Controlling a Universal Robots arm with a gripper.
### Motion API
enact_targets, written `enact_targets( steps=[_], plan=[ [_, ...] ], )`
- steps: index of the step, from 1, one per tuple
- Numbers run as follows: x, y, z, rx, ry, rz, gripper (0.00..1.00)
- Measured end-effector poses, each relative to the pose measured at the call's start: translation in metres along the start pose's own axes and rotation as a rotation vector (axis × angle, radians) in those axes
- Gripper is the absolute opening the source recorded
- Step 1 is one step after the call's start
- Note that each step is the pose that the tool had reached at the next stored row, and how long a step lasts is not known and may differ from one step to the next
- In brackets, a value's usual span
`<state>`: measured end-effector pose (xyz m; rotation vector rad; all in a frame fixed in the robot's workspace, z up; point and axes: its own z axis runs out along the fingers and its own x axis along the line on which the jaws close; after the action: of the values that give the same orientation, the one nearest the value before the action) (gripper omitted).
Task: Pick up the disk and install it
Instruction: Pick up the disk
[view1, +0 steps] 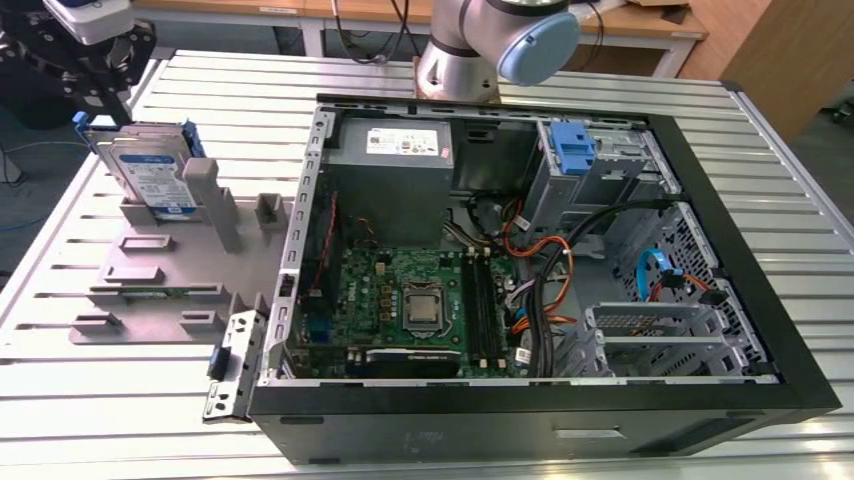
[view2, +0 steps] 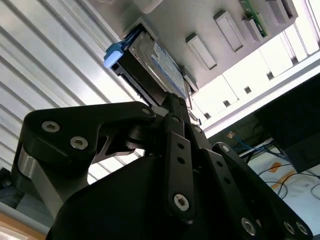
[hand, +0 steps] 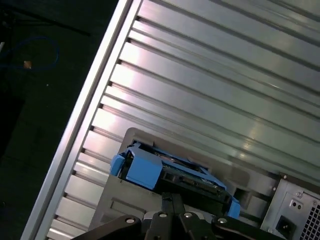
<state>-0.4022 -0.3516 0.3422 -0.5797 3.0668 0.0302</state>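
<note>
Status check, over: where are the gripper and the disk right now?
Gripper at the upper edge of the disk. It stands upright in the grey holder, beside the open computer case. No obstruction seen around it.

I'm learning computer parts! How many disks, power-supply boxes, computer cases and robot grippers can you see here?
disk: 1
power-supply box: 1
computer case: 1
gripper: 1
Total: 4
</note>
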Motion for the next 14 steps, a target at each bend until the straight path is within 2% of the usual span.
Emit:
enact_targets(
  steps=[12,14],
  plan=[
    [0.0000,0.0000,0.0001,-0.0007,0.0003,-0.027,0.11],
    [0.0000,0.0000,0.0002,-0.0011,0.0006,-0.047,0.11]
  ],
)
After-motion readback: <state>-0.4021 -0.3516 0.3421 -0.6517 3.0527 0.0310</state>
